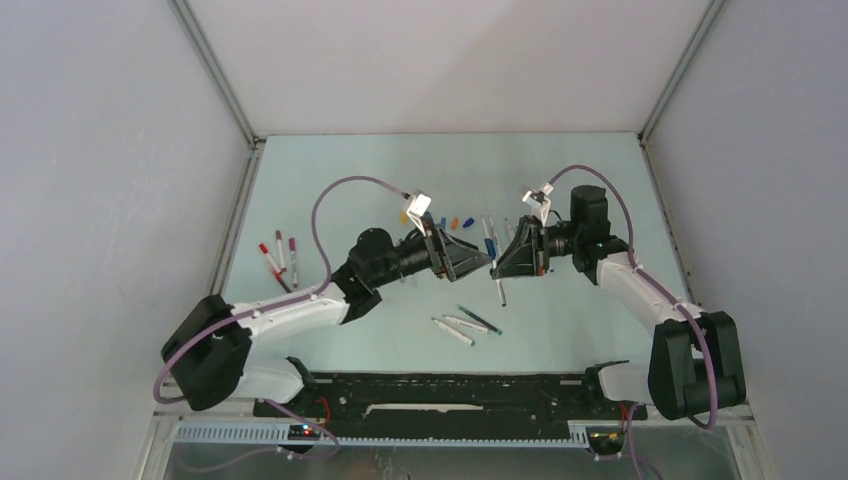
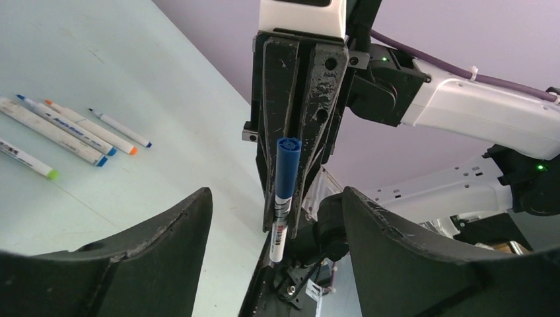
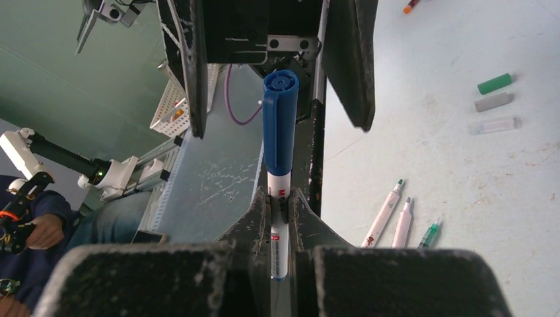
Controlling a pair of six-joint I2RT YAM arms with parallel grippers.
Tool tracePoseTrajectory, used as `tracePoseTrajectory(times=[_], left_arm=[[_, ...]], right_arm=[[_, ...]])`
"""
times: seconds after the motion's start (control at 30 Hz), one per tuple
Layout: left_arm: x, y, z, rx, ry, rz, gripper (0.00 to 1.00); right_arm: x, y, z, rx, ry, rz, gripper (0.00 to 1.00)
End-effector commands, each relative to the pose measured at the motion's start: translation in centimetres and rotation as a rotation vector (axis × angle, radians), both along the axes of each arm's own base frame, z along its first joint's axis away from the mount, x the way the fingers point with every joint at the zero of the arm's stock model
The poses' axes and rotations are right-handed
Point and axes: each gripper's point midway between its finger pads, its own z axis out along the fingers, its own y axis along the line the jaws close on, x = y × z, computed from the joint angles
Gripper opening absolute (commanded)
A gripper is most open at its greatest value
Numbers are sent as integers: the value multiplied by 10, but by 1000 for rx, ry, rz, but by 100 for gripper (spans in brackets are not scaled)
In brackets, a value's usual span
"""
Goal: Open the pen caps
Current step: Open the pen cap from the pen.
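My right gripper (image 3: 280, 201) is shut on a white pen barrel (image 3: 279, 231), and the pen's blue cap (image 3: 280, 125) sticks out past the fingertips. In the left wrist view the same cap (image 2: 288, 168) faces me, just beyond my left gripper (image 2: 274, 201). That gripper is open wide and holds nothing. Its fingers (image 3: 188, 66) stand on either side of the cap without touching it. From above, the two grippers meet tip to tip, left (image 1: 478, 262) and right (image 1: 503, 262). Loose green (image 3: 495, 83) and grey (image 3: 494, 102) pen caps lie on the table.
Uncapped pens lie near the front middle (image 1: 465, 325) and in the left wrist view (image 2: 66, 129). Four capped red and purple pens (image 1: 280, 255) lie at the left. Small orange and blue caps (image 1: 460, 222) lie behind the grippers. Walls enclose the table (image 1: 600, 180).
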Motion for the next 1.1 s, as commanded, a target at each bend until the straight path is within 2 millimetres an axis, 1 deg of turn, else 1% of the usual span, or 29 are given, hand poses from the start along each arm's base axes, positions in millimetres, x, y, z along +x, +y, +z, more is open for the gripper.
tracePoseTrajectory(times=[0.0,0.2,0.3,0.57,0.67,0.7,0.73,0.77,0.8,0.87,0.93,1.07], left_arm=[[-7,-13,37,-118,-62,-70,72],[-7,-21,44,-143,-71,-90,62],[-6,-23,47,-148,-79,-96,55],[-10,-30,49,-160,-70,-142,29],[-11,-30,52,-165,-71,-151,26],[-12,-30,54,-167,-75,-155,24],[-12,-31,54,-168,-79,-157,17],[-13,-31,58,-172,-88,-159,6],[-11,-30,61,-174,-98,-154,1],[-3,-25,71,-171,-127,-117,0],[16,-8,87,-174,-169,-29,0],[56,41,142,-208,-315,194,0]], right_arm=[[-15,-3,17,66,-32,127,0],[-16,-2,17,65,-26,135,0],[-16,-1,17,64,-22,138,0],[-16,-2,17,64,-17,140,0],[-16,-2,17,65,-16,144,0],[-16,-2,16,65,-15,144,0],[-16,-2,16,65,-14,146,0],[-16,-2,16,65,-12,147,0],[-17,-1,16,65,-10,149,0],[-17,0,15,65,-4,154,0],[-18,1,14,64,1,158,0],[-22,6,8,62,11,171,0]])
